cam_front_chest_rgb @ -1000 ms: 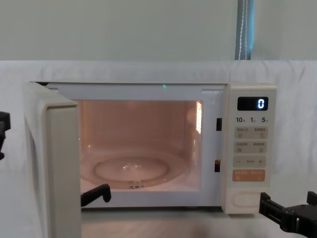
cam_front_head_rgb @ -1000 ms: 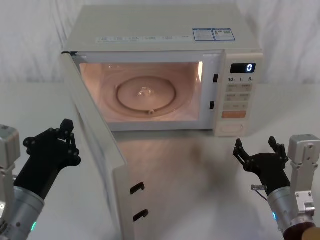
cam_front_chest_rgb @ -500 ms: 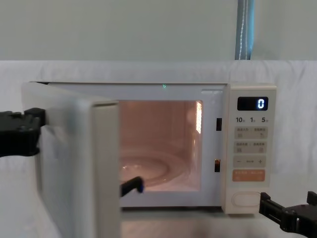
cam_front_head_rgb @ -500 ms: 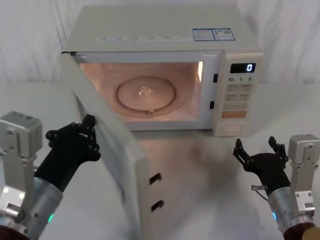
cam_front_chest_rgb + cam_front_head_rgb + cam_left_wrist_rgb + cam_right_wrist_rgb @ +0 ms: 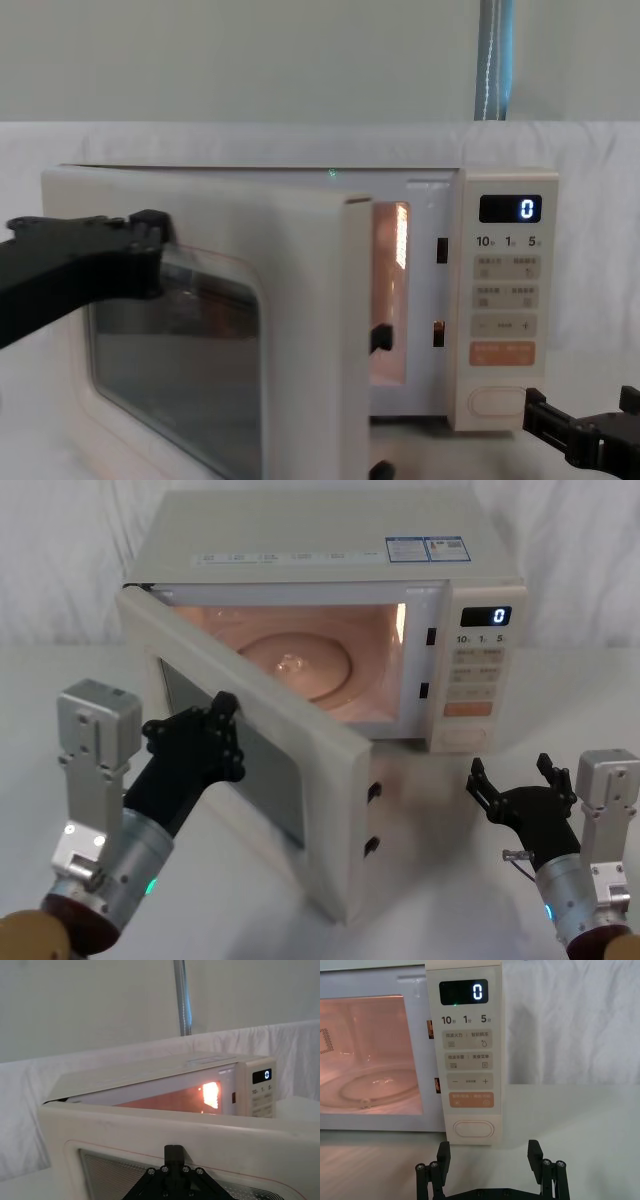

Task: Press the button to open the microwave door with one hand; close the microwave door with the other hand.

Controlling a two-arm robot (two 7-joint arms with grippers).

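Cream door (image 5: pixel 262 742) is about half shut with your left gripper (image 5: pixel 205 748) pressed on its frame, fingers' spread unclear; keep pushing until it latches, while the empty, open right gripper (image 5: pixel 518 794) waits below the button (image 5: pixel 471 1129).

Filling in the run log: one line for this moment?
left gripper: pushing microwave door | door: half shut | right gripper: open, idle, before button

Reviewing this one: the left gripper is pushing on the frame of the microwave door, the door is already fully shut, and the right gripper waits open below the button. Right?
Not quite: the microwave door is only partly swung in, as the head view shows, with the lit cavity visible past its free edge. The rest holds: the left gripper is against the door's frame, and the right gripper waits open below the button.
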